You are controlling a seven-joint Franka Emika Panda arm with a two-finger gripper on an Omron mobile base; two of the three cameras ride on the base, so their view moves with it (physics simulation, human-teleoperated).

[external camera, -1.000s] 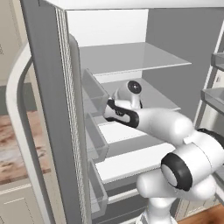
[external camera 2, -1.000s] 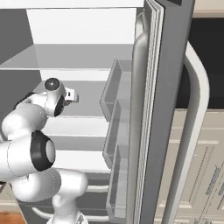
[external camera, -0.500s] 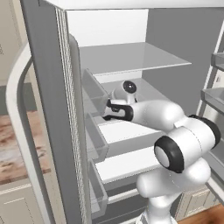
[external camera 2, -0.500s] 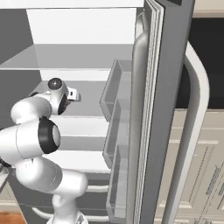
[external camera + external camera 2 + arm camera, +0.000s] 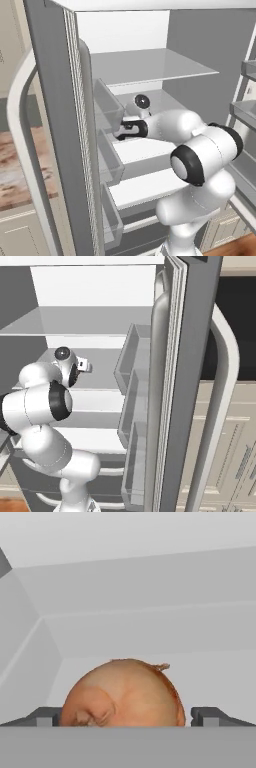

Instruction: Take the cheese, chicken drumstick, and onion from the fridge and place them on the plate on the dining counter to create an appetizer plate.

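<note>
Reached deeper into the fridge (image 5: pixel 150 65) over the last second, my gripper (image 5: pixel 128 717) now spread wide with the onion (image 5: pixel 124 693) sitting on the white shelf squarely between the fingertips (image 5: pixel 206 716), so closing for the first pick looks like the next move.

In the hand view the onion (image 5: pixel 124 694) is cut off at its lower part, so its underside and where it sits on the shelf (image 5: pixel 150 632) cannot be told. The two fingertips (image 5: pixel 46 717) show as low dark stubs either side of it; whether they touch its skin is unclear. In the left base view the hand (image 5: pixel 121 131) is tucked behind the fridge (image 5: pixel 55 125) door bins, its fingers hard to make out. In the right base view the hand (image 5: pixel 84 365) is too small to read.
</note>
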